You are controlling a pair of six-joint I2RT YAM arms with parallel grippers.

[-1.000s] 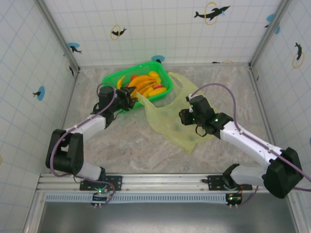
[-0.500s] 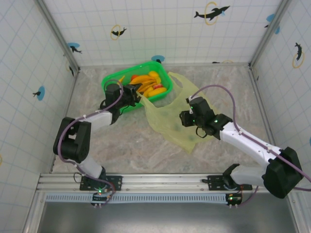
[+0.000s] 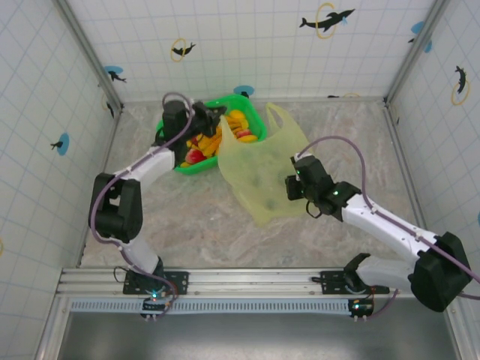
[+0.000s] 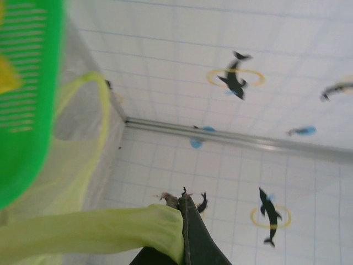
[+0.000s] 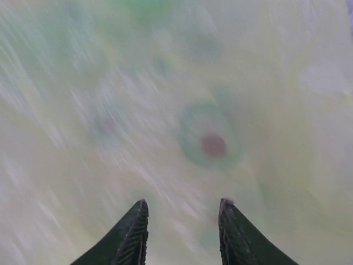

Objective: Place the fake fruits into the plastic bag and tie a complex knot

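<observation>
Near the far wall (image 3: 247, 45), plastic bag (image 3: 259, 176) overlaps green basket (image 3: 182, 168); fake fruits (image 3: 241, 124) inside.

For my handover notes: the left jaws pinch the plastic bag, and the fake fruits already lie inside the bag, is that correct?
Not quite: the fake fruits lie in the green basket, not inside the plastic bag, as the top external view shows. The left jaws do pinch the bag.
</observation>
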